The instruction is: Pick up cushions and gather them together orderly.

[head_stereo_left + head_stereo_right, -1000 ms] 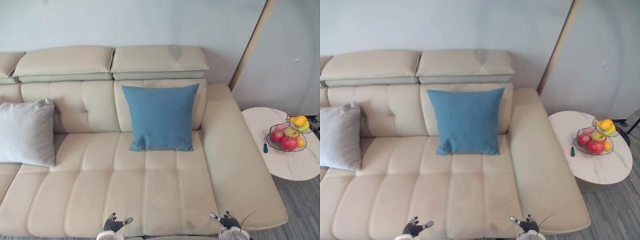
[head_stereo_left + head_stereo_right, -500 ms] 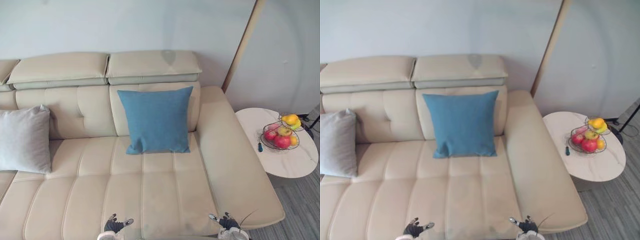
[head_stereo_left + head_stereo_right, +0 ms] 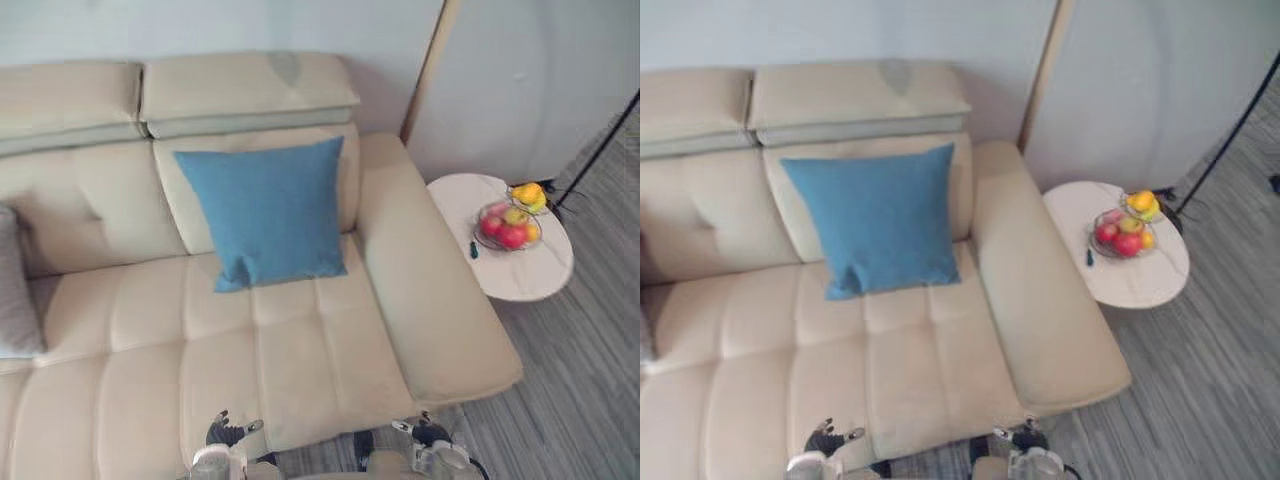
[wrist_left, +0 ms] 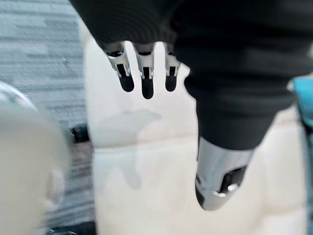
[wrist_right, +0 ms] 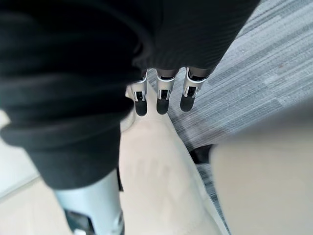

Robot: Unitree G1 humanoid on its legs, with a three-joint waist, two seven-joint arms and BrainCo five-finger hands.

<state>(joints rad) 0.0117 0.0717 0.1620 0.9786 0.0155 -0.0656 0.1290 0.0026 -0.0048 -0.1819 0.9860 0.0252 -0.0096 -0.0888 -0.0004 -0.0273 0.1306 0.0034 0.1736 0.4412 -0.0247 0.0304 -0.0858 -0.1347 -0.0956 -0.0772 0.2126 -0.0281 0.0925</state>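
Observation:
A blue cushion [image 3: 265,210] leans upright against the backrest of the beige sofa [image 3: 300,340], near its right armrest. A grey cushion [image 3: 14,300] stands at the sofa's left end, cut off by the picture's edge. My left hand [image 3: 228,432] and right hand [image 3: 425,432] hang low over the sofa's front edge, far from both cushions. In the left wrist view the fingers [image 4: 143,73] are straight over the sofa seat, and an edge of the blue cushion [image 4: 305,98] shows past them. The right hand's fingers [image 5: 161,93] are straight too. Both hands are open and hold nothing.
A round white side table [image 3: 520,275] stands right of the armrest, with a wire fruit basket [image 3: 508,222] and a small dark object [image 3: 473,249] on it. A thin black stand [image 3: 600,140] rises behind it. Grey plank floor [image 3: 580,380] lies to the right.
The whole picture has shifted left: the camera moved or turned to the right, so more floor shows. The cushions lie as before, and both hands stay low and open.

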